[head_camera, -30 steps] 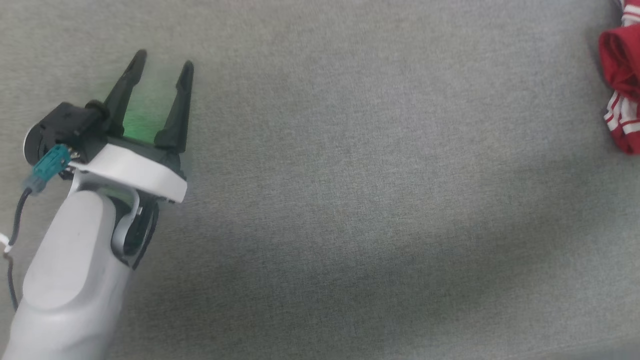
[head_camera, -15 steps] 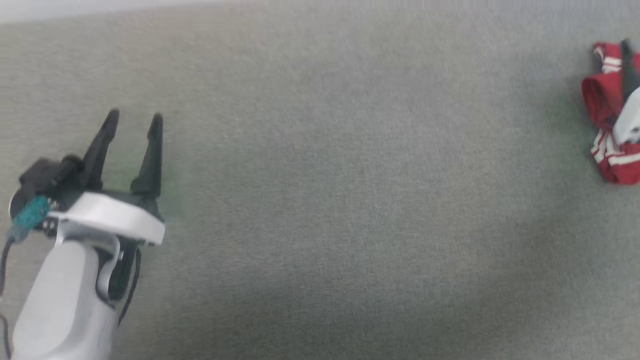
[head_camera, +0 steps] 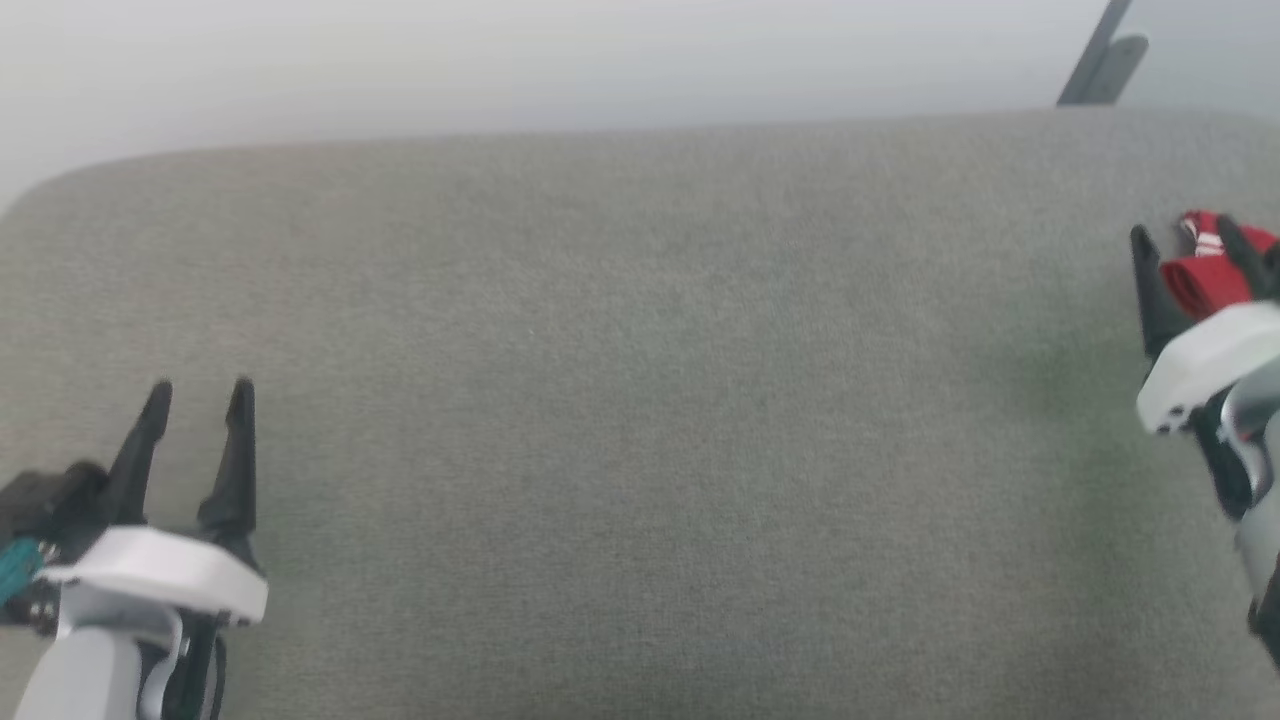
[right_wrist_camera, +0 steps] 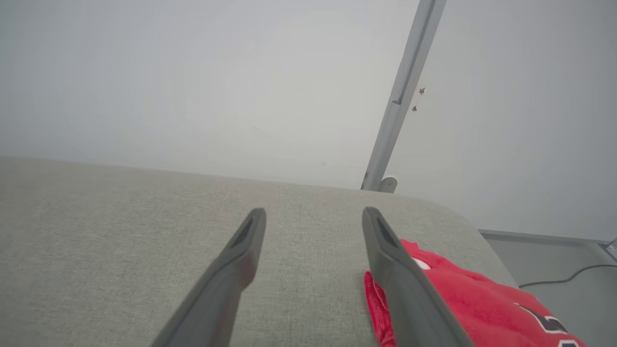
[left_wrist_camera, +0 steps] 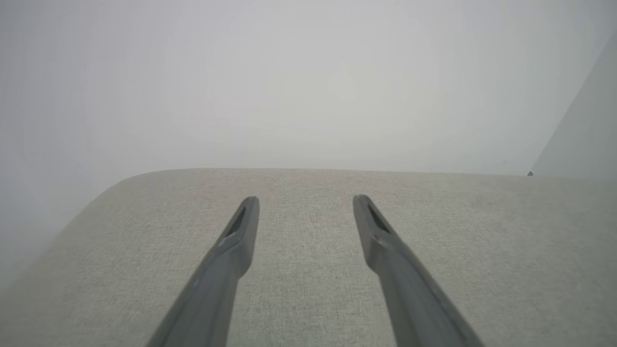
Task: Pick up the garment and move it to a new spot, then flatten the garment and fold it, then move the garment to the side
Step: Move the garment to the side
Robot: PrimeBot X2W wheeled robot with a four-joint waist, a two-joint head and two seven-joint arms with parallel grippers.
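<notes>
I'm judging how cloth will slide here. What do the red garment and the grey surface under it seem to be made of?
The garment: soft, matte knit cloth, probably jersey; it lies rumpled in loose folds. The surface: matte grey woven upholstery, likely padded; fine weave grain and a rounded corner show.

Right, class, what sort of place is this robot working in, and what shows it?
Probably an indoor test room or lab: a grey fabric-covered surface before a bare pale wall, a slanted metal strut, and a loose cable on the floor beside it.
</notes>
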